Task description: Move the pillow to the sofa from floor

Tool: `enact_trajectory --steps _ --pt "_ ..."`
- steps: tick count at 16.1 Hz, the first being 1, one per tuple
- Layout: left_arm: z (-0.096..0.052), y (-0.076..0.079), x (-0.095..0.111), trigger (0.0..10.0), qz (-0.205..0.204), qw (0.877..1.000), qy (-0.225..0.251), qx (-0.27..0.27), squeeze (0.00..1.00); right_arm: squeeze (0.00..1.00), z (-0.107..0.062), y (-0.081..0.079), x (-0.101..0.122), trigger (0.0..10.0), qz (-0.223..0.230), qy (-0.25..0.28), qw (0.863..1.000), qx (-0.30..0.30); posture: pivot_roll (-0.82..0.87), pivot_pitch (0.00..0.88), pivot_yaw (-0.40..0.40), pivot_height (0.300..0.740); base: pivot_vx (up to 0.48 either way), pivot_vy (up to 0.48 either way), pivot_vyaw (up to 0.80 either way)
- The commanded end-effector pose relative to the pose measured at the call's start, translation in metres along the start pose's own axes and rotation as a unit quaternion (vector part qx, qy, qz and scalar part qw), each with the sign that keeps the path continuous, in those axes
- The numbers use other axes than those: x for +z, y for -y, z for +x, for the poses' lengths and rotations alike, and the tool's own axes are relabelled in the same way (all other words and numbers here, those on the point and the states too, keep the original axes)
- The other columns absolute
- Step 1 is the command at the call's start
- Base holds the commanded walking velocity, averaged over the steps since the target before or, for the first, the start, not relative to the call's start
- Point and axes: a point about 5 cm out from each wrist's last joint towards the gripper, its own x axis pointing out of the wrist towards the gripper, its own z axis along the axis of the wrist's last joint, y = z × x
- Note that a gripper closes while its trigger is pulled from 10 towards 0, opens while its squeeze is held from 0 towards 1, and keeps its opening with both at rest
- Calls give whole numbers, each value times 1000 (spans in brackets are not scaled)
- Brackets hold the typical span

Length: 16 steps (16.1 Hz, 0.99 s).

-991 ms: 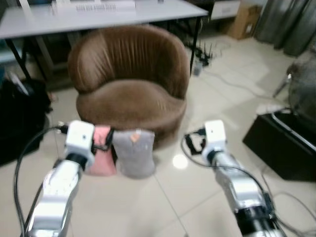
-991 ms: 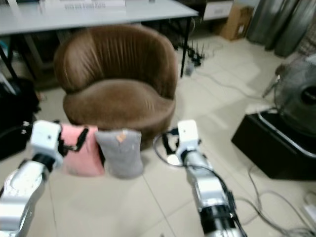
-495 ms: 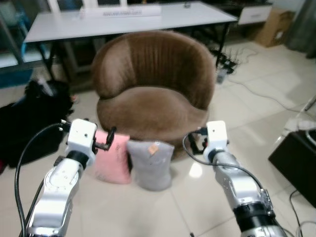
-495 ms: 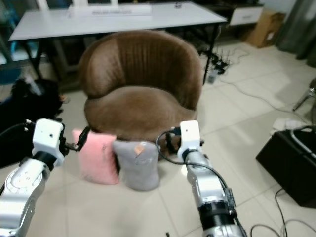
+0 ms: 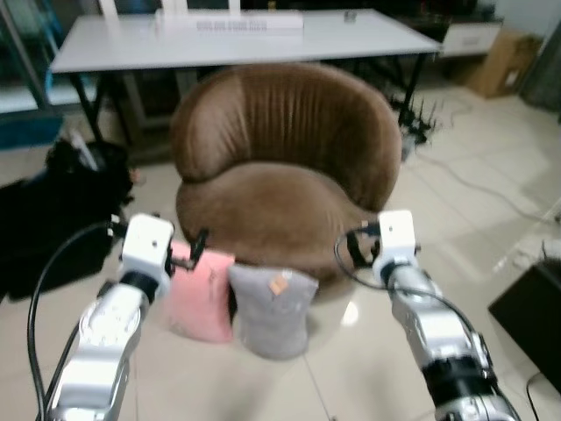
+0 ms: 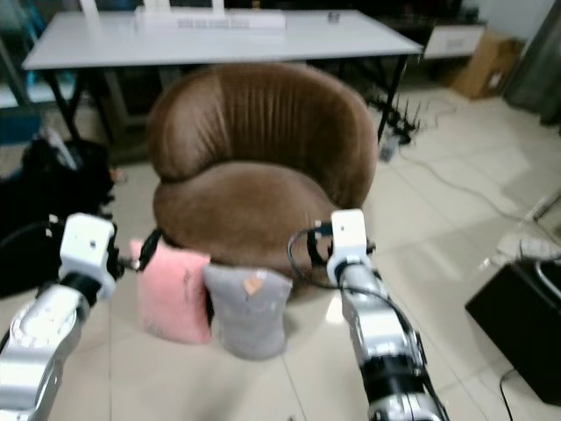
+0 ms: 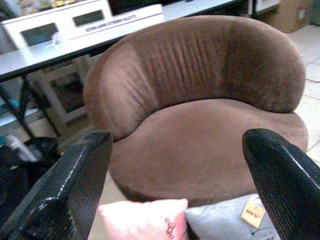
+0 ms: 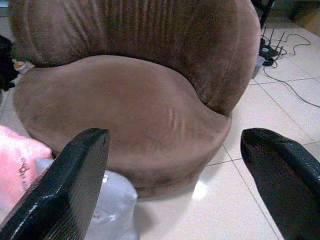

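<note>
Below, between the two raised grippers, a grey pillow stands on the floor against the brown sofa, touching a pink pillow. Left gripper and right gripper are spread wide, empty. Probably soft and light; best squeezed across its flanks.

Matt brown velvety sofa, fuzzy pink pillow, glossy tiled floor
</note>
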Motion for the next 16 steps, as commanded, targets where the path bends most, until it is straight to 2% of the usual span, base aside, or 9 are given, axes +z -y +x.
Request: enact_trajectory --steps 1,8,11,12,14,16 --pt "3 6 3 10000 2 1000 5 -11 0 0 -1 10 0 10000 2 1 1000 -14 85 0 -24 740 405 0 0" --pt "4 9 4 10000 1 1000 9 -9 0 0 0 3 2 10000 -7 9 1000 16 94 0 -37 740 405 0 0" --pt "3 8 4 10000 0 1000 9 -8 0 0 0 0 1 10000 -23 5 999 32 94 0 -37 740 405 0 800" --pt "3 8 4 10000 1 1000 9 -9 0 0 1 0 1 10000 -20 5 999 29 94 0 -37 740 409 0 800" --pt "4 9 3 10000 1 1000 8 -12 0 0 2 6 0 10000 3 0 1000 0 94 0 -37 740 407 0 0" --pt "4 11 3 10000 2 1000 7 -18 0 0 0 9 -1 10000 -3 2 1000 -2 88 0 -35 740 409 0 0"
